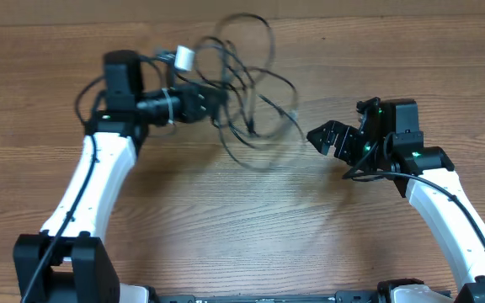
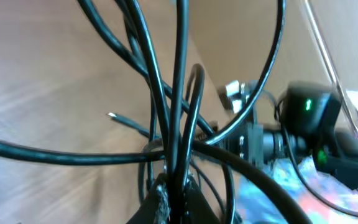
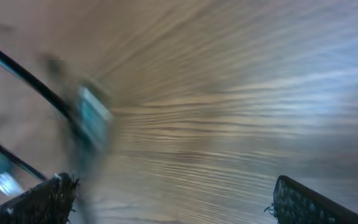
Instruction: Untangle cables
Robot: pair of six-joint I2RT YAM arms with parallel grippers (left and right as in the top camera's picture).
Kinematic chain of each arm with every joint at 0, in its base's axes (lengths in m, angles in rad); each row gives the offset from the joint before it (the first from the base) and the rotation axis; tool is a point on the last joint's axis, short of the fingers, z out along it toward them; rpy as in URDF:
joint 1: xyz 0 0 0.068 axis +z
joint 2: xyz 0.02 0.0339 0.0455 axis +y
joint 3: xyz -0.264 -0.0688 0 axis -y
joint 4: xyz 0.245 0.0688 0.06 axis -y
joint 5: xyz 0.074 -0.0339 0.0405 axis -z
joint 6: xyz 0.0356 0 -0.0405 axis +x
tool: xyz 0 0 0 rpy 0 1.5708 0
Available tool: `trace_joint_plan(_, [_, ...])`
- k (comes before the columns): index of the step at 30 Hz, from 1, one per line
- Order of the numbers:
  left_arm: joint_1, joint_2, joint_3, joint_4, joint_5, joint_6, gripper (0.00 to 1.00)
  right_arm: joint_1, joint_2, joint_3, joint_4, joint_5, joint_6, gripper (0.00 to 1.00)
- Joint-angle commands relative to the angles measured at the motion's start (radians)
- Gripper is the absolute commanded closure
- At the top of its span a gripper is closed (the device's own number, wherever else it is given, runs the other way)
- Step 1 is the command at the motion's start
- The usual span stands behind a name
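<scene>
A tangle of thin black cables (image 1: 247,84) hangs in loops over the far middle of the wooden table, with a white part of my left gripper at its upper left. My left gripper (image 1: 211,99) is shut on a bunch of these cable strands (image 2: 179,124) and holds them above the table. In the left wrist view the strands run up from between the fingers (image 2: 178,198). My right gripper (image 1: 325,137) is open and empty, just right of the tangle's trailing connector end (image 1: 293,115). The right wrist view is blurred and shows a connector (image 3: 93,115) at left, between no fingers (image 3: 173,196).
The table (image 1: 251,227) is bare wood. The right arm's body (image 1: 398,139) with green lights shows behind the cables in the left wrist view (image 2: 306,121).
</scene>
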Motion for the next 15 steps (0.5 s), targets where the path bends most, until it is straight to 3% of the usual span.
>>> trace_joint_plan(1, [-0.082,-0.013,0.012,-0.058,-0.054,0.064,0.96,-0.002,0.005,-0.004,0.037,-0.156,-0.028,0.00])
trace_joint_plan(15, [-0.317,-0.013,0.013,-0.079,-0.501,0.118,0.96,-0.002,0.005,-0.004,0.112,-0.357,-0.106,0.00])
